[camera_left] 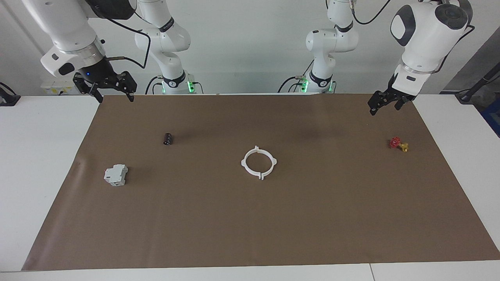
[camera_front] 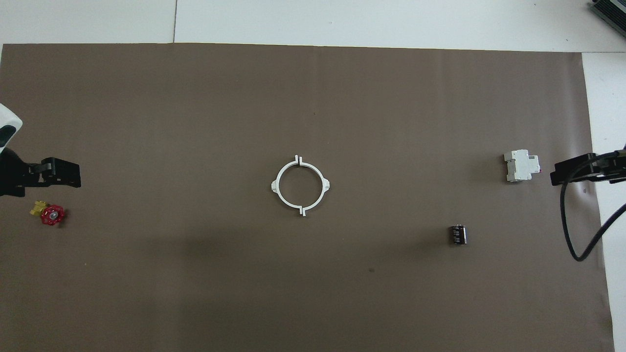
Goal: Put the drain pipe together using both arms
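The drain pipe (camera_left: 244, 164) lies flat in the middle of the brown mat: two thin white half-ring arcs set end to end as one ring, their small tabs side by side at the two seams. It also shows in the overhead view (camera_front: 274, 186). My left gripper (camera_left: 384, 109) hangs open and empty in the air over the mat's edge at the left arm's end, also in the overhead view (camera_front: 63, 173). My right gripper (camera_left: 115, 98) hangs open and empty over the mat's edge at the right arm's end, also in the overhead view (camera_front: 562, 176). Both are far from the ring.
A pale grey blocky device (camera_left: 116, 175) (camera_front: 522, 166) and a small black cylinder (camera_left: 168, 139) (camera_front: 458, 234) lie toward the right arm's end. A red-and-yellow valve (camera_left: 398, 144) (camera_front: 49, 214) lies toward the left arm's end. A black cable (camera_front: 567, 220) hangs from the right arm.
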You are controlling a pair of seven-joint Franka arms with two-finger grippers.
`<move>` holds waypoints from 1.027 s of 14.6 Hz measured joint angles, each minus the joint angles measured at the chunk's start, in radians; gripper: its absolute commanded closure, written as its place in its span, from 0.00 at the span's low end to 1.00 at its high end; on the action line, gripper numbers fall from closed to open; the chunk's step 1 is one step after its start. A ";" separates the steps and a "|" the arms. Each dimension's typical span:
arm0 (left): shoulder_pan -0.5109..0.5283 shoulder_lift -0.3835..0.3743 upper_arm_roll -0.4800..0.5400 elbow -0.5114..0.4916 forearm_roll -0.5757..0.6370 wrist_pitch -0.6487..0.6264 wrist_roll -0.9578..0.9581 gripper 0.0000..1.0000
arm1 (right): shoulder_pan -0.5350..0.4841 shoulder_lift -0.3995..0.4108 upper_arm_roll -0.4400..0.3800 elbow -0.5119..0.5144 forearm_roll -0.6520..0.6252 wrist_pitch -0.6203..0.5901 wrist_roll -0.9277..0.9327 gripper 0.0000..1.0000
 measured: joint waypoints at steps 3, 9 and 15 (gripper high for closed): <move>-0.001 0.026 -0.005 0.068 -0.006 -0.068 0.008 0.00 | 0.000 0.000 0.001 0.000 0.000 0.001 0.000 0.00; -0.010 0.056 -0.020 0.265 -0.006 -0.306 0.017 0.00 | 0.000 0.000 0.001 -0.001 0.000 0.003 0.000 0.00; -0.010 0.057 -0.017 0.189 -0.006 -0.259 0.021 0.00 | 0.000 0.000 0.001 -0.001 0.000 0.003 0.000 0.00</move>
